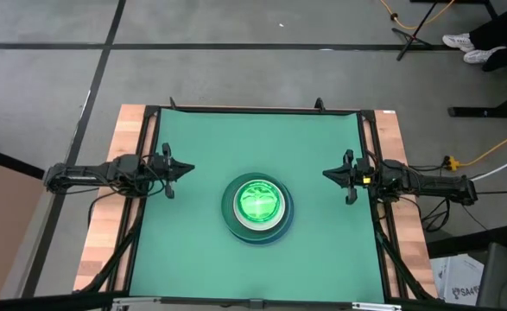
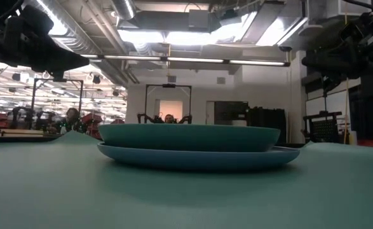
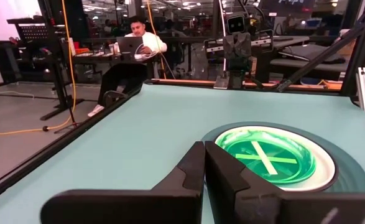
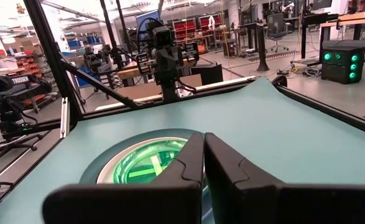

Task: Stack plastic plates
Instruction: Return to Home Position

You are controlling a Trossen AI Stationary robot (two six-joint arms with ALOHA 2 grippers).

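You find the stack of plates (image 1: 258, 228) near the middle of the green mat (image 1: 193, 259), a little toward 6 o'clock in the high view. On top of it lies a lime-green plate (image 1: 257, 200), translucent, with a pale cross showing in its bowl; around it you see the rim of a white plate (image 3: 324, 178), and outside that a dark ring. From the low view only the two large ones can be told; the dark green plate (image 2: 189, 136) sits inside the blue plate (image 2: 199, 158), which lies flat on the mat, and the smaller plates are hidden from that height.

The left gripper (image 1: 188, 168) is at 9 o'clock from the stack, well apart from it, pointing toward it; its fingers (image 3: 188, 171) are pressed together and hold nothing. The right gripper (image 1: 326, 174) is at 3 o'clock, also well apart and turned toward the stack; its fingers (image 4: 232, 168) are closed against each other, empty as well.

Beyond the table edge, in the left wrist view, a person (image 3: 147, 42) sits with a laptop (image 3: 128, 45).
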